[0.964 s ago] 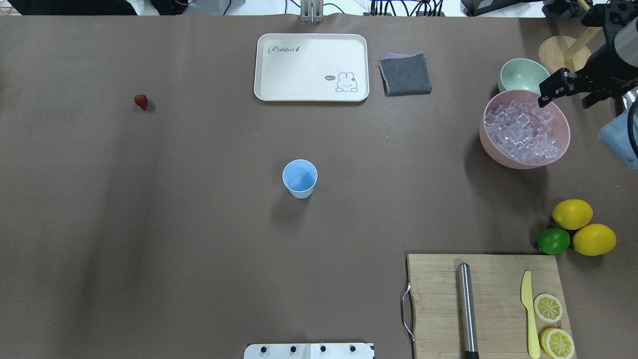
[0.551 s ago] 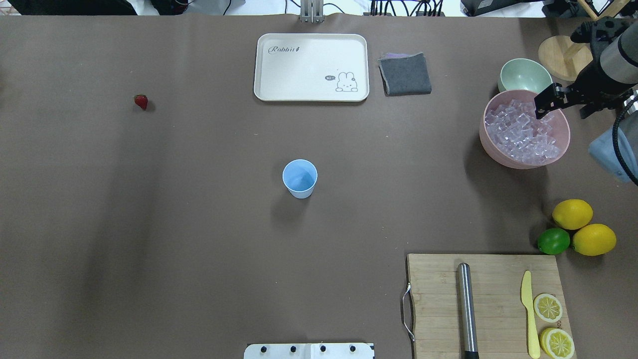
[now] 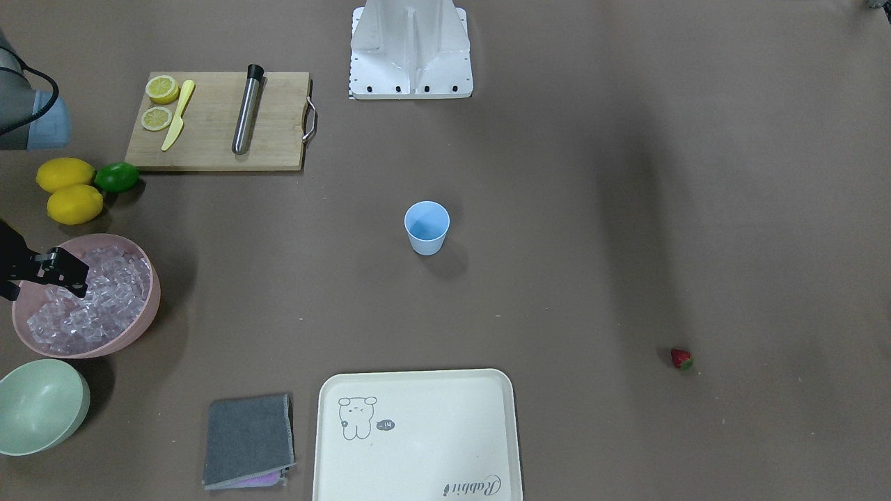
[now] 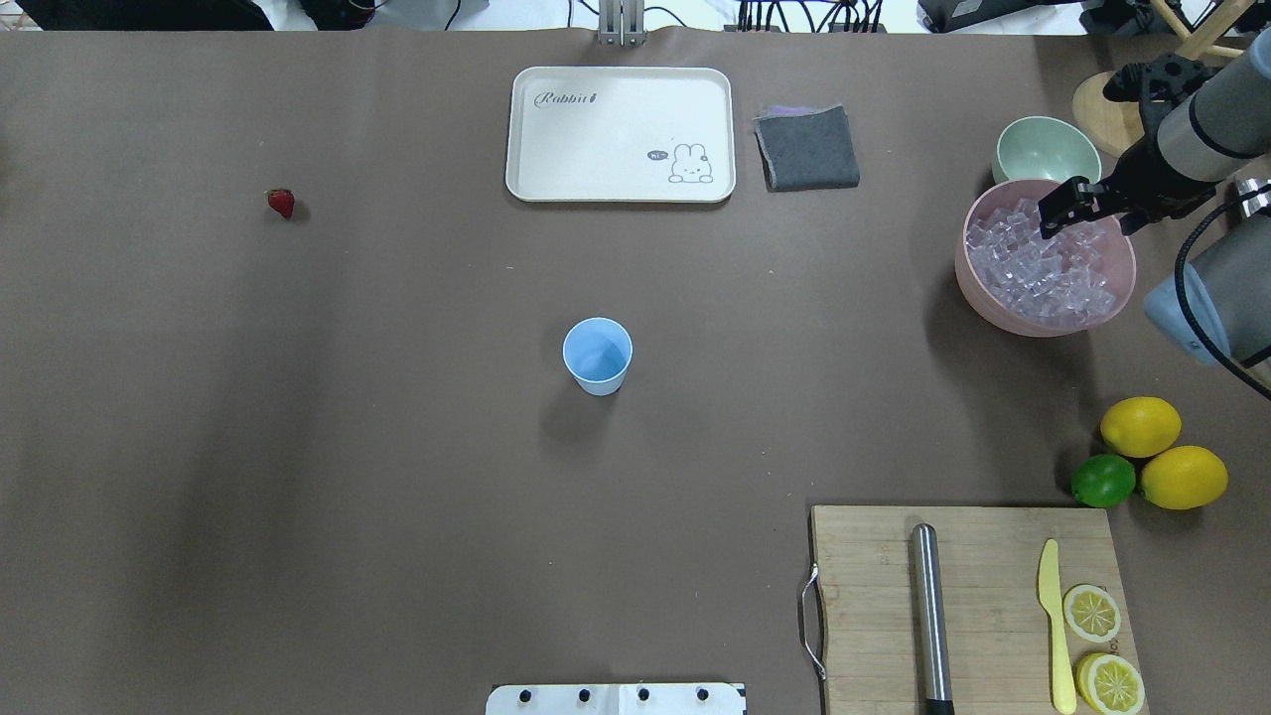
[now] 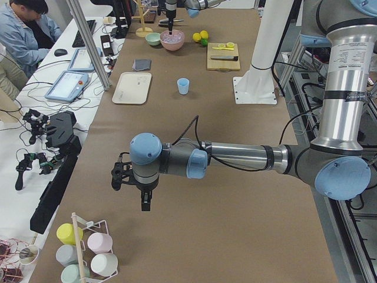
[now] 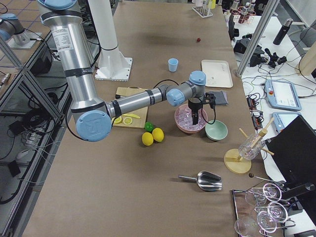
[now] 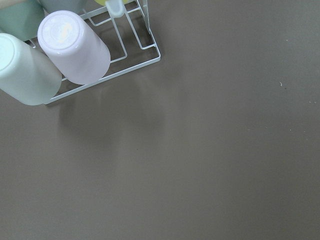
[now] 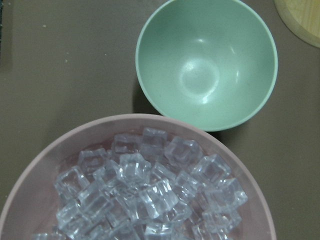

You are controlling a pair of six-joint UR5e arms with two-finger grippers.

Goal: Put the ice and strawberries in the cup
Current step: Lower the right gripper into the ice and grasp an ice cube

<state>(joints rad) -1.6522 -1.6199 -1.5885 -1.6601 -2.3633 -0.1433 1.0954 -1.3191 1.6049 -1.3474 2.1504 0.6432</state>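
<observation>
The light blue cup (image 4: 597, 356) stands upright and empty mid-table, also in the front view (image 3: 427, 227). The ice (image 4: 1038, 268) fills a pink bowl (image 4: 978, 303) at the right, close up in the right wrist view (image 8: 150, 195). The strawberry (image 4: 281, 203) lies alone at the far left. My right gripper (image 4: 1053, 216) hangs just over the ice, jaws apart and empty; it also shows in the front view (image 3: 69, 275). My left gripper (image 5: 145, 201) shows only in the left side view, far from these things, and I cannot tell its state.
A pale green bowl (image 4: 1045, 149) sits behind the pink bowl. A white tray (image 4: 621, 134) and grey cloth (image 4: 806, 147) lie at the back. Lemons and a lime (image 4: 1142, 452) and a cutting board (image 4: 968, 606) are front right. A cup rack (image 7: 75, 50) is by the left gripper.
My right gripper has moved left from the pink bowl's right rim to over the ice. The cup and strawberry have not moved.
</observation>
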